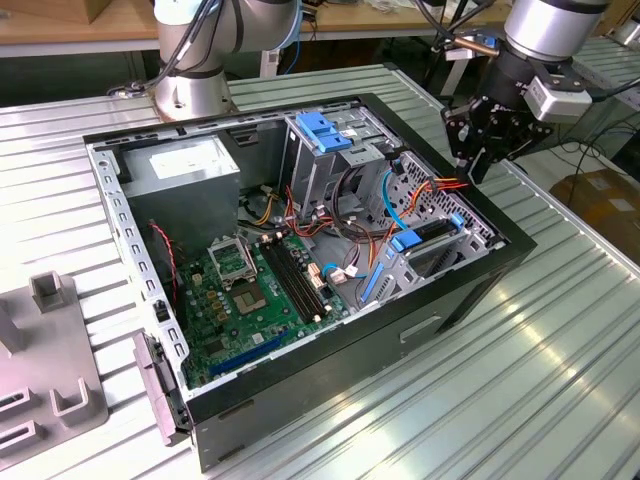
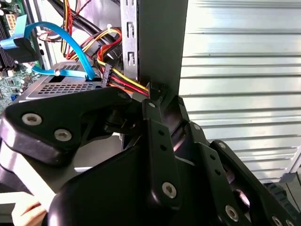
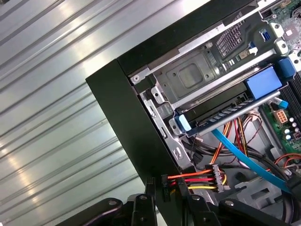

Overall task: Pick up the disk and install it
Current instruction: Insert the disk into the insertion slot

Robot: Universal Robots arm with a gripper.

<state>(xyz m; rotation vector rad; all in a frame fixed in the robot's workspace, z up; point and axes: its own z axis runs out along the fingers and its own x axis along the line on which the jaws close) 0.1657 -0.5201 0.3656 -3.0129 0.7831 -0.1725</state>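
While near one pincer (image 1: 478, 168), one disk (image 1: 432, 232).

Silver-grey arm (image 1: 548, 25), black gripper (image 1: 478, 160) with bolted linkages, silver screw heads (image 2: 169, 189), dark cables (image 1: 440, 18)

The arm (image 1: 540, 35) slants downward, its wrist (image 1: 497, 72) tilted.

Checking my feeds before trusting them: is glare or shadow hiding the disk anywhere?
Exterior view: glare streaks the table, but the disk is evenly lit. First wrist view: bright bands on the table, none on the disk. Second wrist view: the table is washed out and the dark claw blocks the lower half.
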